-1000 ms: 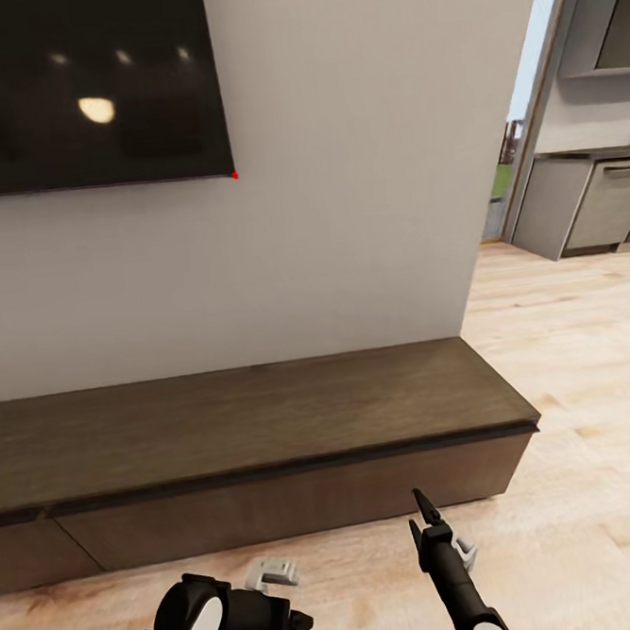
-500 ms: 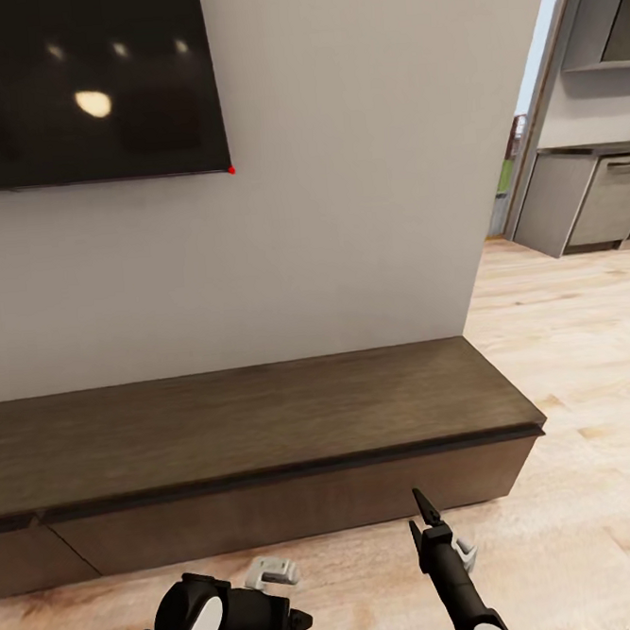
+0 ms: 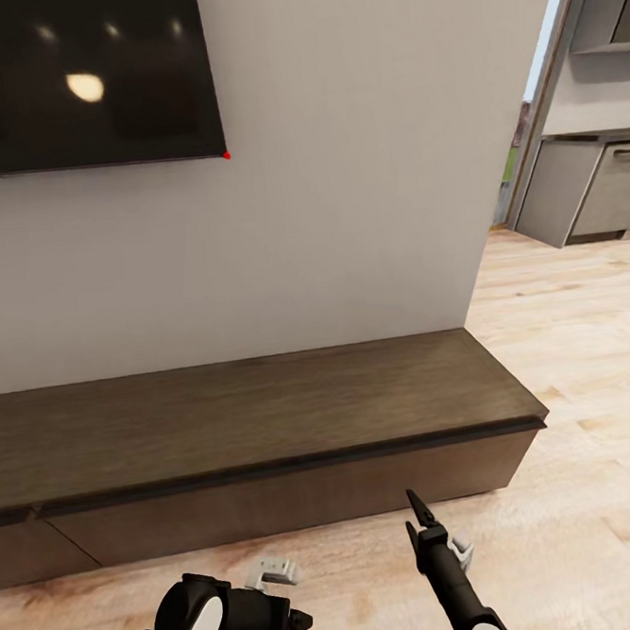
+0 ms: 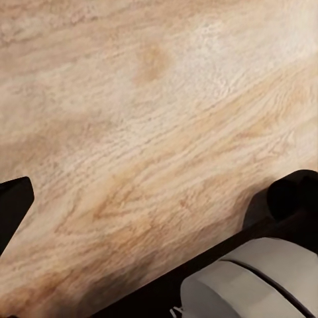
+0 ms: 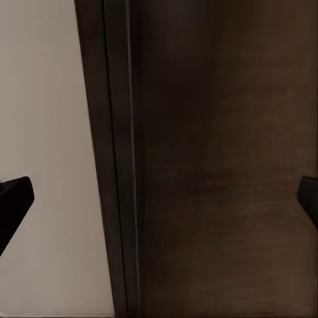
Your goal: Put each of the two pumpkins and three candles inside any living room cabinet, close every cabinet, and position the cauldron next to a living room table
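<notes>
The cabinet [image 3: 267, 423], a long low dark-brown unit, runs along the white wall below the TV, and its plain drawer fronts [image 3: 292, 502] sit flush. My right gripper [image 3: 412, 506] hovers just in front of the cabinet's lower front near its right end, pointing at it. In the right wrist view its fingertips [image 5: 13, 199] stand far apart with nothing between them, facing the dark wood [image 5: 218, 165]. My left gripper [image 3: 298, 623] hangs low over the plank floor [image 4: 152, 119], open and empty. The pumpkins, candles, cauldron and table are out of view.
A black wall-mounted TV [image 3: 78, 78] hangs above the cabinet. To the right, past the wall's end, a doorway leads to grey kitchen cupboards [image 3: 599, 193]. Light wood floor [image 3: 588, 407] stretches open to the right of the cabinet.
The whole picture has shifted a little, with the TV higher in view, so the camera has moved. Both arms keep the same pose and both grippers stay empty.
</notes>
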Available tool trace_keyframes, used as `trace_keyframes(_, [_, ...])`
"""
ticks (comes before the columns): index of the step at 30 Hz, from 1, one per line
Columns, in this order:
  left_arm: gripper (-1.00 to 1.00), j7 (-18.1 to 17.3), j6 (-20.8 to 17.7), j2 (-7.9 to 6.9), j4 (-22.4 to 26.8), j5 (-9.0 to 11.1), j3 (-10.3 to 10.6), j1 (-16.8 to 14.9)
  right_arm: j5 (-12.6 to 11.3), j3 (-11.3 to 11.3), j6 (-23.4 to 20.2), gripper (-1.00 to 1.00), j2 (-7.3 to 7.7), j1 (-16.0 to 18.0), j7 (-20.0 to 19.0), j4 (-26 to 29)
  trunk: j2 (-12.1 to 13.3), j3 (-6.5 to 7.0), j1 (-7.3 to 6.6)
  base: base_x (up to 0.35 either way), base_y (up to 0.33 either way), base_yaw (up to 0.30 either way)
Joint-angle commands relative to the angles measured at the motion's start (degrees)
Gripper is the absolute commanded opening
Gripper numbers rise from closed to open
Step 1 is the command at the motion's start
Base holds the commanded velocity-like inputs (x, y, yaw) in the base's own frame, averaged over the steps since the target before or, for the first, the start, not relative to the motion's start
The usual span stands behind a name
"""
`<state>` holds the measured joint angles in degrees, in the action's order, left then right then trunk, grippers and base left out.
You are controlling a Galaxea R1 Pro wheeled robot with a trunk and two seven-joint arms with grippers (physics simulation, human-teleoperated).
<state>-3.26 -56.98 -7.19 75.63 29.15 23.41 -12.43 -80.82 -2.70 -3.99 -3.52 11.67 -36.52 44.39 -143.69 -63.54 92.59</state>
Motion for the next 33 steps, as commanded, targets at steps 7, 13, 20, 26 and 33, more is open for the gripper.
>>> trace_keyframes(7, [1.0, -0.34, -0.14, -0.08, 0.04, -0.26, 0.06, -0.04, 1.98, -0.02, -0.57, 1.0, 0.0, 0.02, -0.28, 0.07, -0.02, -0.05, -0.01, 0.0, 0.0, 0.0])
trace_keyframes(13, [1.0, -0.34, -0.14, -0.07, 0.04, -0.09, 0.09, -0.03, 2.14, -0.02, -0.64, 1.0, 0.0, 0.02, -0.23, 0.08, -0.02, -0.05, -0.01, 0.073, 0.022, 0.0])
trace_keyframes(20, [1.0, -0.34, -0.14, -0.06, 0.04, -0.11, 0.13, -0.05, 2.24, -0.02, -0.59, 1.0, 0.0, 0.02, -0.22, 0.08, -0.02, -0.05, -0.01, 0.09, 0.018, 0.0])
trace_keyframes(26, [1.0, -0.34, -0.14, -0.1, 0.04, -0.15, 0.12, -0.04, 2.24, -0.02, -0.47, 1.0, 0.0, 0.02, -0.22, 0.08, -0.02, -0.05, -0.01, 0.094, 0.01, 0.0])
trace_keyframes(33, [1.0, -0.34, -0.14, -0.11, 0.04, -0.19, -0.01, -0.05, 2.25, -0.02, -0.41, 1.0, -0.06, 0.02, -0.22, 0.08, -0.02, -0.05, -0.01, 0.097, 0.001, 0.0])
